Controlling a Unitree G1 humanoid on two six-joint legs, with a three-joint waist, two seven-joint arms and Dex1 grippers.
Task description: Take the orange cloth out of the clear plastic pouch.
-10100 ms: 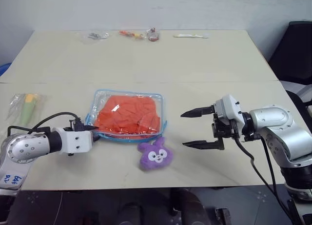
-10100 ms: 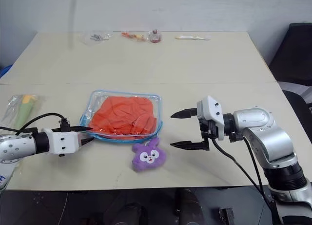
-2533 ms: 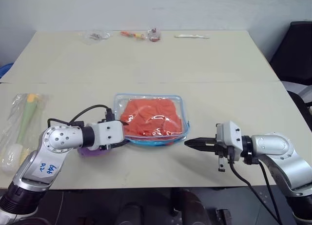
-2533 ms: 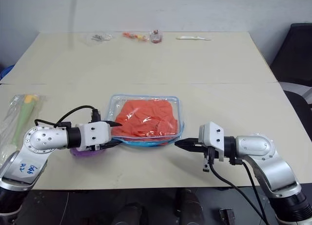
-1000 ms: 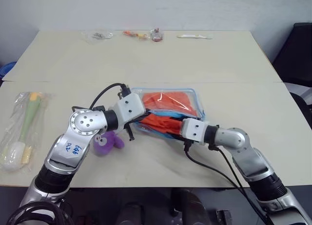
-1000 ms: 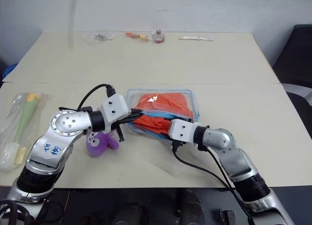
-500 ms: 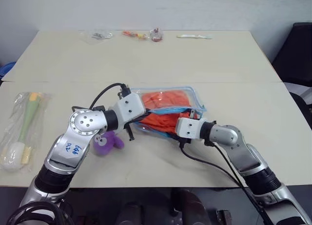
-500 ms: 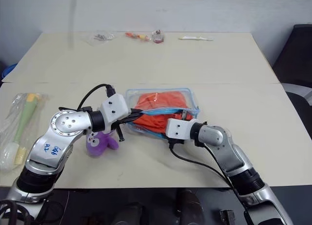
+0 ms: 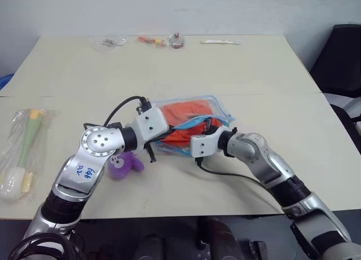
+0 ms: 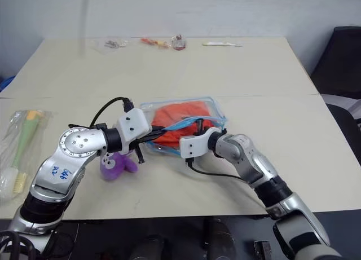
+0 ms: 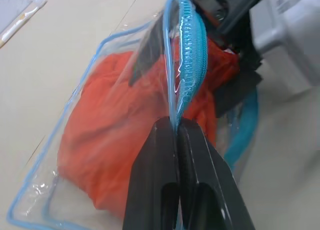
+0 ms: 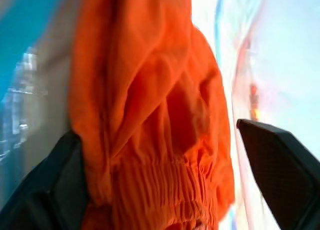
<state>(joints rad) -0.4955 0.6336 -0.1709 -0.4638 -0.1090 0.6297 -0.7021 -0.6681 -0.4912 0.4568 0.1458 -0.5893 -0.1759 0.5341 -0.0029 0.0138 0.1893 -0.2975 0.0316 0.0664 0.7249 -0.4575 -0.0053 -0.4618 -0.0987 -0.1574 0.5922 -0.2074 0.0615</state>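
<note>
Left wrist view: my fingers pinch the pouch's blue zipper edge

My left gripper (image 11: 177,127) is clamped tight on the light blue edging of the clear plastic pouch (image 9: 221,109), lifting its mouth off the table (image 9: 237,68). My right gripper (image 12: 165,155) reaches into that mouth, fingers (image 12: 280,160) spread wide on either side of the orange cloth (image 12: 150,115), which sits inside the pouch at table centre. A purple bunny plush (image 9: 125,164) lies at about eight o'clock from the pouch, just beside my left wrist
</note>
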